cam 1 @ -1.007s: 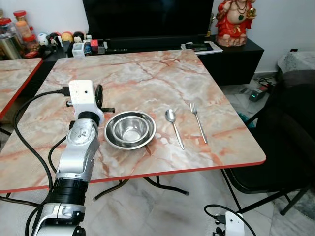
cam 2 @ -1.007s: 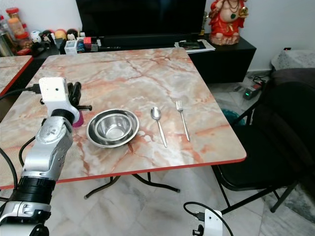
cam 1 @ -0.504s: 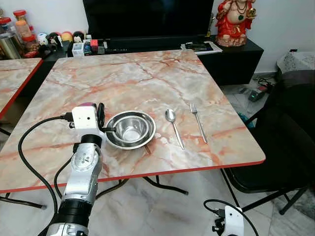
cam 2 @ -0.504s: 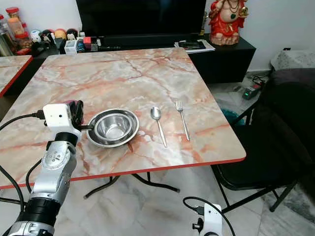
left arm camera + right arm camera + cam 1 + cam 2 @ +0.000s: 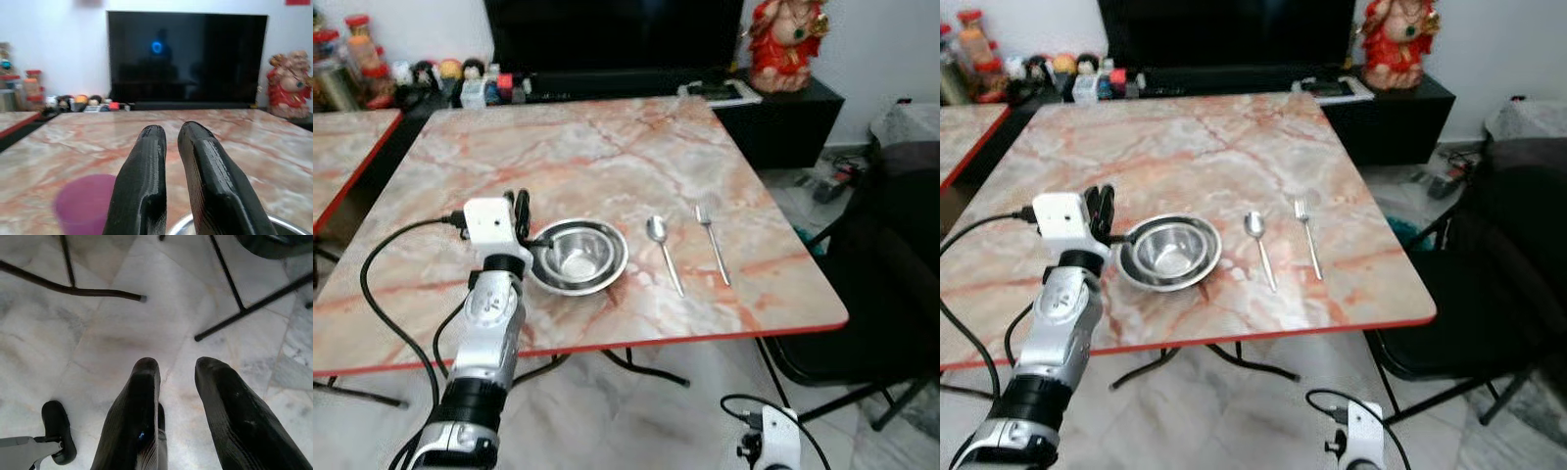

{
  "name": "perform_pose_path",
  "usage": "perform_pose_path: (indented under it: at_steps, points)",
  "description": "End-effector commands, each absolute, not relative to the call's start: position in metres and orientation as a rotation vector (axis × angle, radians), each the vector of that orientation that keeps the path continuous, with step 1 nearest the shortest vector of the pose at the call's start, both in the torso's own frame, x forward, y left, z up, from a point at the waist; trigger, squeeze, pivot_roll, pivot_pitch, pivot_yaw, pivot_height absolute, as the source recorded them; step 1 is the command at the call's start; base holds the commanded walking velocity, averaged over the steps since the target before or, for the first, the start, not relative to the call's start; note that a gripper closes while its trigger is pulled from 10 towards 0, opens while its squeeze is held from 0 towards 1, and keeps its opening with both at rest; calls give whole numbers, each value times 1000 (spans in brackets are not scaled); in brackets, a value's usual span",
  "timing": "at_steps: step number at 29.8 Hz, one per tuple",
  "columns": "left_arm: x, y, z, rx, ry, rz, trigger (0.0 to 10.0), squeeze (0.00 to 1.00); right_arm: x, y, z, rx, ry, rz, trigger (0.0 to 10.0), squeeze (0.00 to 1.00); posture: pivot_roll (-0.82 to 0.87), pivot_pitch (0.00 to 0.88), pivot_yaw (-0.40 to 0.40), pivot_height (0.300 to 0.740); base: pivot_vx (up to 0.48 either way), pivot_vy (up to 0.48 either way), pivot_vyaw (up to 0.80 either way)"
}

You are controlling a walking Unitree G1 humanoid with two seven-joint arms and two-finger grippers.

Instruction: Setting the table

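A: Setting: a living room; we faced a marble-patterned table (image 5: 607, 147) with a red edge, and a dark television (image 5: 186, 54) on a low cabinet behind it.

B: Item one, the left gripper (image 5: 172, 147). We logged its two black fingers nearly together, a narrow gap between them, nothing held. It hung well above the table at the left rim of the steel bowl (image 5: 578, 257).

A: Item two, that bowl: two bowls nested, by our reading, near the front edge. Just beyond the gripper stood a purple cup (image 5: 85, 203), beside the bowl.

B: Item three, a spoon (image 5: 662, 250), right of the bowl. Item four, a fork (image 5: 712, 240), right of the spoon, the two lying parallel and apart.

A: Progress: we judged the place largely laid, with bowl, spoon, fork and cup all on the table. Remaining, perhaps, only tidying the spacing.

B: Item five, the right gripper (image 5: 176, 396): idle, hanging over the marble floor (image 5: 122, 333), fingers parted, empty.

A: Surroundings: jars and small figures along the cabinet (image 5: 401, 73), a red statue (image 5: 788, 39), a black chair (image 5: 891, 284) at the table's right. Obstructions: we noted the arm's own cable (image 5: 382, 294) trailing over the table; nothing else in the way.
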State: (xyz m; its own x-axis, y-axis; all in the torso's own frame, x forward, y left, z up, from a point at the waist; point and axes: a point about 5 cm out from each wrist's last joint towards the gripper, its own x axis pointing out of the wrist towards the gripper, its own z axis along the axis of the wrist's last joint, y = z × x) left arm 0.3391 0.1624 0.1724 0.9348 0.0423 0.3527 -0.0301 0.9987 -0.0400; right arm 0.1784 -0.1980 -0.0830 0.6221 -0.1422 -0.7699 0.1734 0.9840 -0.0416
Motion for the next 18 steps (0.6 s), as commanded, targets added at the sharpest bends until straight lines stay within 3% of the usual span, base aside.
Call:
perform_pose_path:
  at_steps: [1, 18]
  points:
    - [339, 165, 172, -34, -363, 47, 10000, 0, 181, -195, -82, 51, 869, -178, 10000, 0, -5, 0, 18, 732, 0, 289, 0]
    - [343, 161, 179, -37, -382, 25, 10000, 0, 185, -192, -81, 66, 861, -182, 10000, 0, -6, 0, 27, 732, 0, 314, 0]
